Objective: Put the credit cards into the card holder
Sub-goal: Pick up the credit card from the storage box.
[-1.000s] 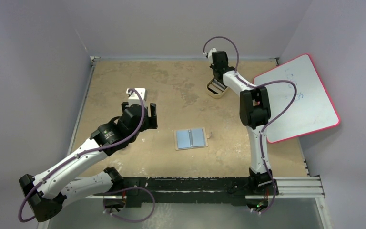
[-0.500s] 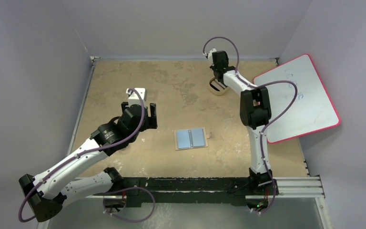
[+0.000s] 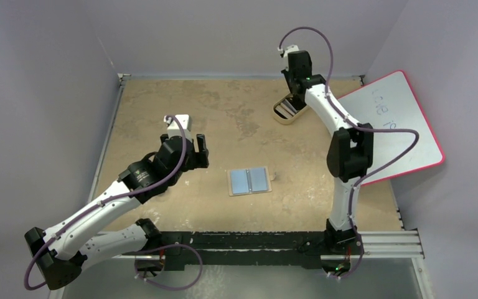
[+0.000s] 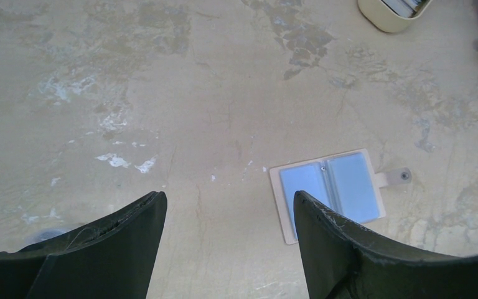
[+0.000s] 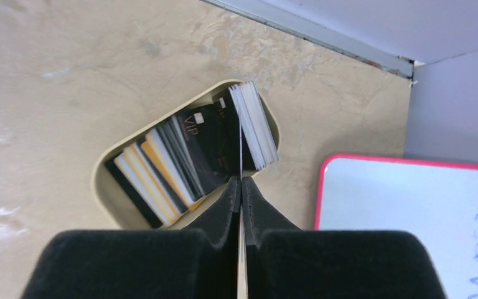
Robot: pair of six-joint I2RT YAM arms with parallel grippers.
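Observation:
The tan card holder (image 3: 249,180) lies spread open mid-table, its two pale blue panels (image 4: 333,187) facing up and its snap tab to the right. Several credit cards (image 5: 162,168) stand on edge in a tan oval tray (image 3: 285,113). My right gripper (image 5: 241,179) hovers just above that tray, shut on one thin card (image 5: 241,146) seen edge-on between the pads. My left gripper (image 4: 229,196) hangs open and empty over bare table left of the card holder; its right finger hides part of the holder's near edge.
A red-rimmed whiteboard (image 3: 392,124) leans at the right edge, close to the tray (image 5: 103,187). Walls close the table at the back and left. A white stack (image 5: 258,124) fills the tray's far end.
My right gripper closed on a card in the tray and the arm rose and turned slightly. The left gripper barely shifted.

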